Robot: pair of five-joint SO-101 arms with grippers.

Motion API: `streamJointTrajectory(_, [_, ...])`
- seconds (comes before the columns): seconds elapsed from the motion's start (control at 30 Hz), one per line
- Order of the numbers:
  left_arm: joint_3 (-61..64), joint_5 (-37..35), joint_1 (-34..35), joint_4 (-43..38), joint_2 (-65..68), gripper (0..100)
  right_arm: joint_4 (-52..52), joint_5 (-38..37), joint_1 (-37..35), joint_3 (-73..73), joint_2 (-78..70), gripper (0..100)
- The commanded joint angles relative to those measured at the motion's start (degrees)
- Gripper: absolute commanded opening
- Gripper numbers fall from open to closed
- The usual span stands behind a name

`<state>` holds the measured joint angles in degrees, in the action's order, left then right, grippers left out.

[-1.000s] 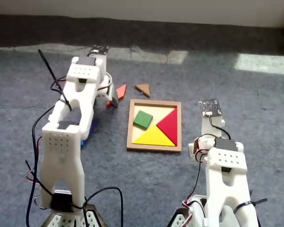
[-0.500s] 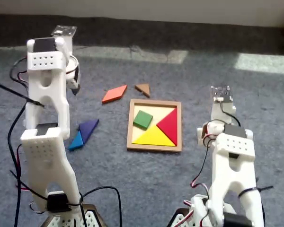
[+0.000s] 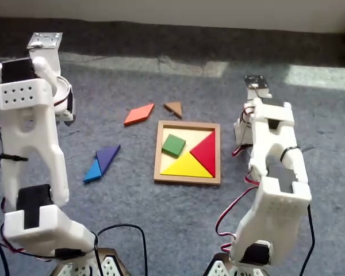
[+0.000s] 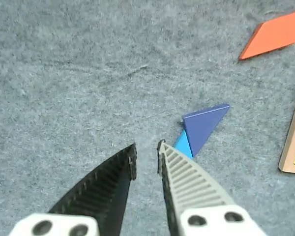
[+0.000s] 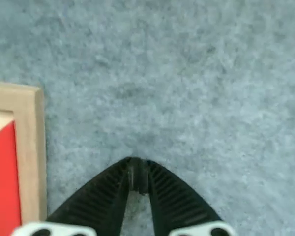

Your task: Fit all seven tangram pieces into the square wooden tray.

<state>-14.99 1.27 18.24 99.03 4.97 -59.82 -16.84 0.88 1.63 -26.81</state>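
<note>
plainly the left gripper (image 4: pixel 146 155) is the nearer hand for the loose pieces. its jaws stand a little apart with nothing between them, over bare carpet (image 4: pixel 64 73). the purple triangle (image 4: pixel 202 124) lies just ahead of the tips, off to the pale finger's side, and its long edge slants away from the hand toward the tray (image 4: pixel 289 152). the blue triangle (image 4: pixel 183 145) touches it on the hand's side and is the piece closest to that finger. the orange parallelogram (image 4: pixel 275 33) lies farther ahead, well apart. my guess is that the next pick calls for a short swing toward the pale finger. the right gripper (image 5: pixel 136 173) has its jaws pressed together on nothing, with the tray's rim just beside it. inside the tray sit the red triangle (image 5: pixel 2 172), the yellow triangle (image 3: pixel 187 165) and the green square (image 3: pixel 173 145).
</note>
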Motion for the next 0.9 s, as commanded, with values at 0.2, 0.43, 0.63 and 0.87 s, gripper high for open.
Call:
streamJointTrajectory(0.2, [24.2, -0.1, 1.5, -10.8, -18.7, 10, -4.4, 0.6, -13.2, -6.1, -5.5, 0.5])
streamJointTrajectory(0.43, [41.4, -2.7, 5.6, -20.8, -26.7, 10, -11.5, 4.6, -23.8, -9.5, -5.5, 0.5])
streamJointTrajectory(0.63, [50.7, -3.2, 8.0, -27.3, -31.5, 10, -19.5, 9.2, -28.0, -16.5, -5.6, 0.5])
streamJointTrajectory(0.87, [58.1, -3.3, 8.0, -33.5, -32.0, 10, -27.9, 9.1, -20.7, -28.5, -5.5, 0.5])
